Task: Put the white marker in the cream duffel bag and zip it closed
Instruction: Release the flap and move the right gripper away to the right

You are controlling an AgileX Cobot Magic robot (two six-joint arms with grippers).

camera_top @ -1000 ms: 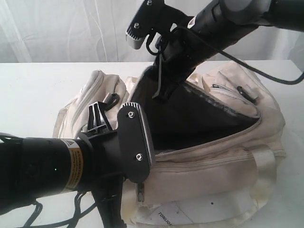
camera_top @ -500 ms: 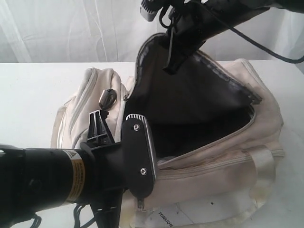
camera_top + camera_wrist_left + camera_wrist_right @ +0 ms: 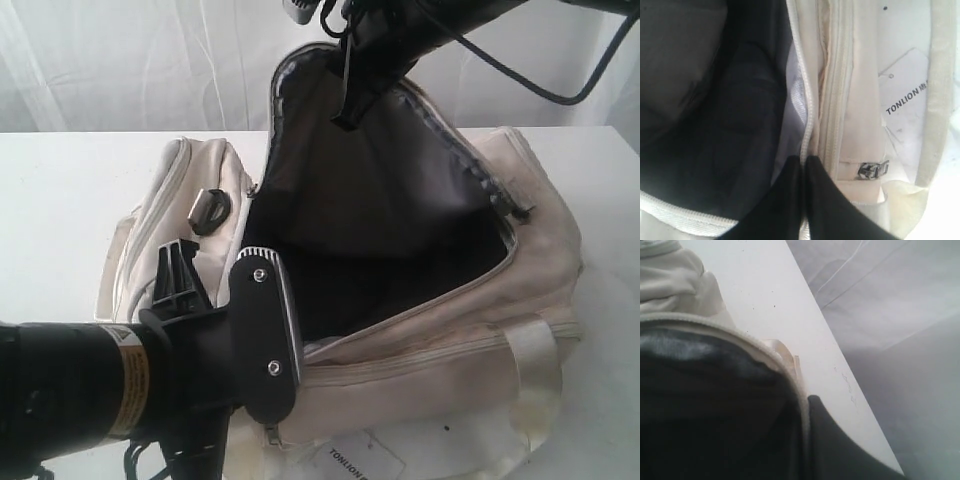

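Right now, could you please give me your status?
Left hand shut on bag, near rim. Right hand shut on far flap, lifted; mouth wide open. Marker not in view. Nothing seen blocking the mouth.

I've got the cream duffel bag (image 3: 440, 340) sitting on the white table (image 3: 60, 200), its main opening unzipped and gaping wide. The far flap (image 3: 330, 150) stands raised high, showing dark lining (image 3: 400, 250) edged with grey zipper teeth (image 3: 455, 148). The end pocket (image 3: 175, 190) at the exterior view's left carries a small black clip (image 3: 208, 210). A glossy webbing handle (image 3: 535, 365) crosses the front. A paper tag (image 3: 907, 95) reading TONLION lies near a metal zipper pull (image 3: 872, 170).
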